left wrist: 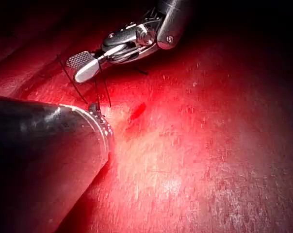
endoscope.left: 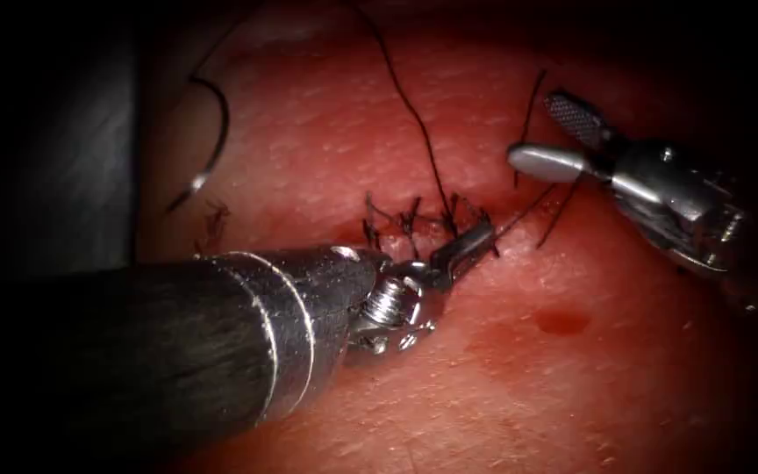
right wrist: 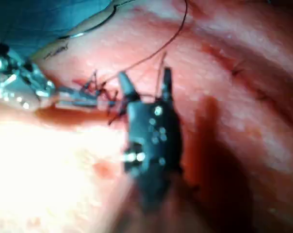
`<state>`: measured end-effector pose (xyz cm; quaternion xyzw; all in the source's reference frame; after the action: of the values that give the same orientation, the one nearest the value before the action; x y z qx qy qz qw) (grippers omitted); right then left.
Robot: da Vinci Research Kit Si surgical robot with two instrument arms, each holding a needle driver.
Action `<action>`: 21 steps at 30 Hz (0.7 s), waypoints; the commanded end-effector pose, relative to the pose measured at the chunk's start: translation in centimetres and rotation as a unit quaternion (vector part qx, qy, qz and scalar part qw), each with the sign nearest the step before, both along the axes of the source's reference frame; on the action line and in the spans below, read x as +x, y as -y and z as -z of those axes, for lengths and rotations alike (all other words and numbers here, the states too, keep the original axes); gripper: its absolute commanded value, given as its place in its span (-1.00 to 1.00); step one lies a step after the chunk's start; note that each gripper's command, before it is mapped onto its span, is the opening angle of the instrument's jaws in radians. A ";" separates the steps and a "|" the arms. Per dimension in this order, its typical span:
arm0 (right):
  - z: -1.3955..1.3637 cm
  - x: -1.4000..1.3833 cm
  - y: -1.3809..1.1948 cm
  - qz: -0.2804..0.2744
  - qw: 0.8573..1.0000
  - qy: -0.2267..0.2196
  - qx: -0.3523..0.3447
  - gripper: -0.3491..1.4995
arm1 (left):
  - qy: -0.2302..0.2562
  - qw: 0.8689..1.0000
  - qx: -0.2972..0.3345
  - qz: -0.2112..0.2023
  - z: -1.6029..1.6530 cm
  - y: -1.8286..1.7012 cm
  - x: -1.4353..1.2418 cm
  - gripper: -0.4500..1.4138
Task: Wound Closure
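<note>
The left tool (endoscope.left: 471, 247) is pinching the thread (endoscope.left: 414, 114) at the knots on the tissue (endoscope.left: 502, 377); the right tool (endoscope.left: 563, 140) is gaping empty; the needle (endoscope.left: 212, 140) is lying free at far left.

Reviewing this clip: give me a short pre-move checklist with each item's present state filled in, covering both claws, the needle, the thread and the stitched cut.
1. Needle free of both claws and out of the tissue: ok; it lies on the surface, left of the cut.
2. Left claw shut on thread at the stitches: ok.
3. Right claw open, holding nothing: ok; thread ends run between its jaws.
4. Thread clear of tangles: cannot tell.
5. Knot seated firmly: cannot tell.
6. Red fluid right of the cut, away from the stitches: ok.
</note>
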<state>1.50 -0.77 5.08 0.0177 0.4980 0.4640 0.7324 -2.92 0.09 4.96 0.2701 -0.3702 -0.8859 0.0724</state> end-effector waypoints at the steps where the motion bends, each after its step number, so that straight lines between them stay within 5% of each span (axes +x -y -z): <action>1: -0.07 0.10 0.06 -0.001 1.000 0.001 0.002 -0.02 | 0.001 1.000 0.001 -0.001 -0.06 0.01 -0.06 -1.00; 12: -0.24 0.30 -0.11 -0.016 1.000 0.021 0.006 -0.06 | 0.003 1.000 0.001 0.001 -0.07 -0.06 -0.05 -1.00; 13: -0.25 0.32 -0.12 -0.017 1.000 0.022 0.006 -0.15 | 0.003 1.000 0.001 0.001 -0.07 -0.06 -0.05 -1.00; 15: -0.25 0.37 -0.12 -0.019 0.999 0.025 0.007 -1.00 | 0.003 1.000 0.001 0.001 -0.06 -0.07 -0.04 -1.00; 21: -0.20 0.29 -0.01 -0.031 0.997 0.064 -0.019 -1.00 | 0.003 1.000 0.003 0.005 -0.11 -0.21 0.13 -1.00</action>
<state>1.74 -0.67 5.23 -0.0472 0.4583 0.4767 0.7487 -2.71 0.33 5.01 0.2692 -0.3692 -0.8871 0.0657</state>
